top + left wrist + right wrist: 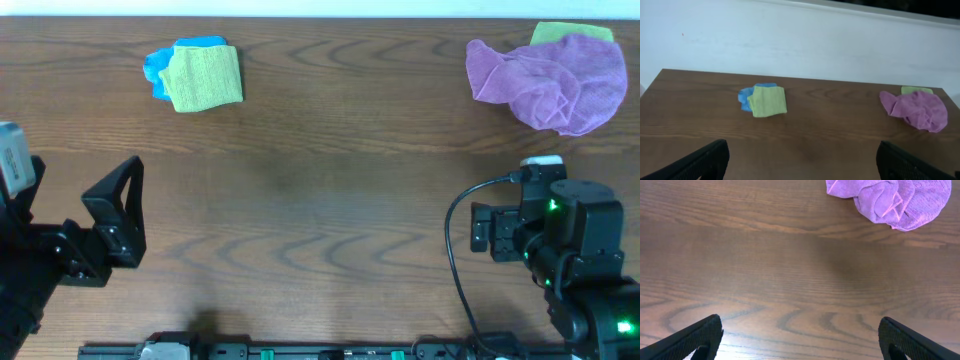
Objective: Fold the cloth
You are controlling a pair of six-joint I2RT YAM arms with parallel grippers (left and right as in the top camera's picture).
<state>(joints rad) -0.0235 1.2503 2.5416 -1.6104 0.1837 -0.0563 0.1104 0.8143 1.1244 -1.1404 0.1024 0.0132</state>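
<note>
No text, label, brand or number can be read in any view. The pale grey block (14,160) at the left edge of the overhead view carries dark markings too blurred to read.

Wooden table (320,200) bears folded green cloth (207,78), blue cloth (156,68), purple cloth (560,80).
</note>
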